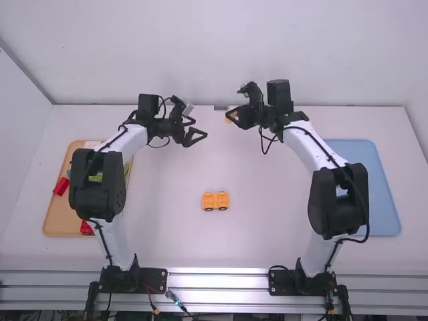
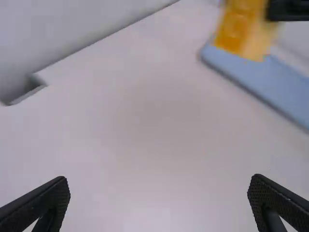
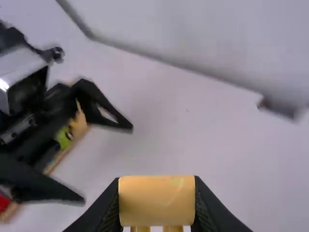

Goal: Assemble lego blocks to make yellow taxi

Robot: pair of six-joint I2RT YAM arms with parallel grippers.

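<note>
High view: with twelve o'clock pointing away from the arm bases, the yellow block (image 1: 229, 116) lies at about two o'clock from the left claw (image 1: 201, 128), near it but apart. The right claw (image 1: 233, 115) is clamped on that block; in the right wrist view the block's long axis runs across from one finger to the other. The left claw stands empty, its two fingers spread well apart and its mouth facing roughly three o'clock, toward the block. The wheeled yellow piece (image 1: 215, 201) rests on the bare middle of the table (image 1: 174, 227), its long axis along the nine-to-three line. It sits between six and seven o'clock from the right claw and between five and six from the left. My reading is that the block is to stay in the right claw until it goes onto the wheeled piece. The left claw is the one to draw back, away from the block, and its spread fingers need to stay open, clear of the right claw's grip. Drawing back askew could twist the block or knock the fingers together.
</note>
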